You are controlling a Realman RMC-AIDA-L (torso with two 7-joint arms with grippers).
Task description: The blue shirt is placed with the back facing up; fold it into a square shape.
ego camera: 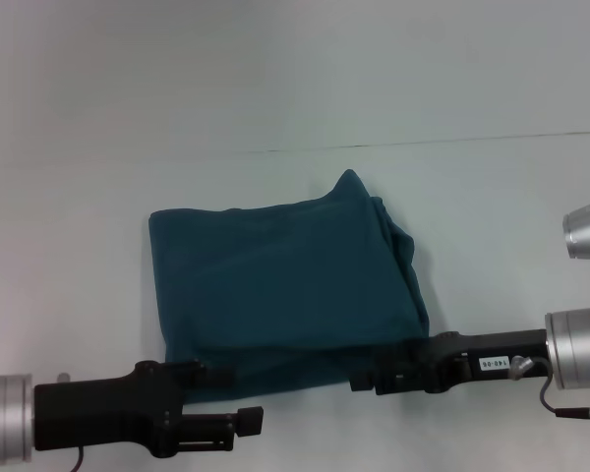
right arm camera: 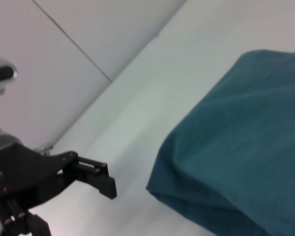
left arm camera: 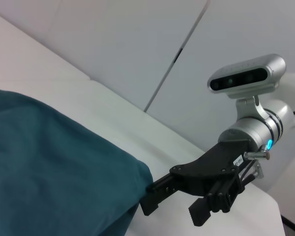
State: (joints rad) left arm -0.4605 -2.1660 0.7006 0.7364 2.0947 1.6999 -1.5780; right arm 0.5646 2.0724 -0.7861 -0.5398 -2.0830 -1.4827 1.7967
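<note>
Head view showing blue shirt [ego camera: 285, 285] already folded roughly square, lying mid-worktop [ego camera: 295, 98] toward near edge. Left gripper [ego camera: 241, 398] and right gripper [ego camera: 359, 379] hovering at shirt's near edge, fingers apart, gripping nothing. Remaining: perhaps tidying.

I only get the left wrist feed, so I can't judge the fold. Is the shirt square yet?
Observer: Nearly. The head view shows the shirt as a compact, roughly rectangular fold, with one corner poking out at its far edge.
Operator: Where's the left gripper?
Observer: The left gripper is open by the shirt's near left corner. The right wrist view shows table between them.
Operator: Which corner is the right gripper at?
Observer: The near right one.
</note>
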